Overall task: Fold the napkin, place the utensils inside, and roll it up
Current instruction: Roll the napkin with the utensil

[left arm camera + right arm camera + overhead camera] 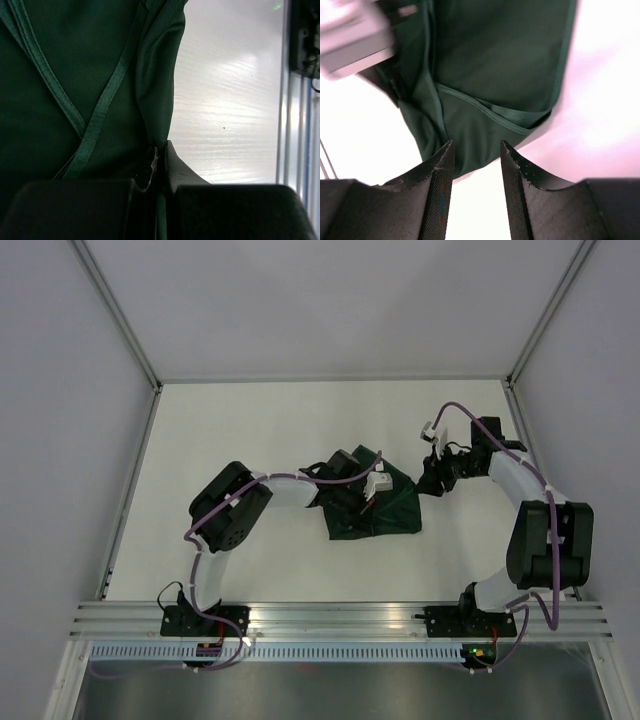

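Observation:
The dark green napkin [390,510] lies bunched and folded over itself in the middle of the white table. My left gripper [368,502] sits on top of it, shut on a fold of the napkin [90,90], with cloth pinched between the fingers [172,165]. My right gripper [432,480] is open and empty just right of the napkin's upper right corner. In the right wrist view the napkin [495,75] lies just beyond the open fingertips [512,160]. The knife is out of view.
The white table [250,430] is ringed by grey walls. An aluminium rail [340,618] runs along the near edge and shows at the right of the left wrist view [290,100]. The left arm's wrist camera [350,35] shows at the top left of the right wrist view.

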You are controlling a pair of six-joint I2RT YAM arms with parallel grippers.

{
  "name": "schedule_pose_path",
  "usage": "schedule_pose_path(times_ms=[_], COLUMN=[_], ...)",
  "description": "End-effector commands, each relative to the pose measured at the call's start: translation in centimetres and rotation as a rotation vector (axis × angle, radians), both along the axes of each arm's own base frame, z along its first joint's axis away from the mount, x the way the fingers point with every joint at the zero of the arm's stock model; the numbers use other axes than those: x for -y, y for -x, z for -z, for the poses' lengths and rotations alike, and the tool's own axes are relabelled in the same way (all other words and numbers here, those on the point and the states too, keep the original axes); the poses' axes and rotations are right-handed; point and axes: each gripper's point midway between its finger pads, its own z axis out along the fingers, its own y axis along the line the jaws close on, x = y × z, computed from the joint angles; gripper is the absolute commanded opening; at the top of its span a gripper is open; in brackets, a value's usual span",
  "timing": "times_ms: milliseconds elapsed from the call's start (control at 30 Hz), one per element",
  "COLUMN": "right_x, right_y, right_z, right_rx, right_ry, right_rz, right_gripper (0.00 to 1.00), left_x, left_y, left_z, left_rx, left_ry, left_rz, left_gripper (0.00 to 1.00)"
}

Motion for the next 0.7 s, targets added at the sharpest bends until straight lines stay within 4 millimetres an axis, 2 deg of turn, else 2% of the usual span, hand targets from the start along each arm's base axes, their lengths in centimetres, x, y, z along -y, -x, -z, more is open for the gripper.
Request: schedule_pose_path(times_ms=[0, 33, 67, 100, 133, 167, 200, 233, 267, 367, 667], right_x=[-1.4, -1.7, -2.9, -3.3, -3.4, -4.7, -5.0, -5.2, -6.4, -7.4, -9.0], right_y=[1.6, 2.2, 3.1, 4.4, 4.1, 4.8, 5.9, 5.2, 5.8, 6.4, 8.4], right_z=[-0.7, -0.6, -1.2, -0.1, 0.3, -0.1, 1.3, 1.4, 1.2, 2.4, 5.0], right_rx=[0.194, 0.215, 0.261, 0.251, 0.295, 0.346, 0.333, 0.394, 0.439, 0.497, 0.529], right_ry=[0.033, 0.053, 0.070, 0.083, 0.130, 0.146, 0.168, 0.210, 0.219, 0.275, 0.350], right_rz=[-0.158, -0.182, -0.230, -0.248, -0.252, -0.289, -0.291, -0.282, -0.316, -0.346, -0.446], right_gripper=[0.48, 0.48, 0.49, 0.50, 0.51, 0.52, 0.52, 0.54, 0.55, 0.56, 0.58], left_x=[-2.3, -2.4, -2.7, -2.4, -2.6, -2.7, -2.5, -2.6, -2.6, -2.8, -2.8], left_y=[2.9, 2.8, 3.1, 2.9, 3.0, 3.0, 3.0, 3.0, 3.0, 2.9, 1.7], left_z=[2.8, 3.4, 3.7, 3.4, 4.0, 4.0, 3.7, 4.0, 4.3, 4.9, 5.5], left_rx=[-0.262, -0.281, -0.310, -0.319, -0.349, -0.374, -0.393, -0.409, -0.428, -0.481, -0.584], left_ry=[-0.093, -0.106, -0.123, -0.115, -0.126, -0.128, -0.116, -0.123, -0.123, -0.142, -0.172], left_rz=[0.007, 0.005, 0.008, 0.012, 0.011, 0.010, 0.014, 0.011, 0.014, 0.002, -0.051], left_gripper=[0.02, 0.02, 0.02, 0.02, 0.02, 0.02, 0.02, 0.02, 0.02, 0.02, 0.02])
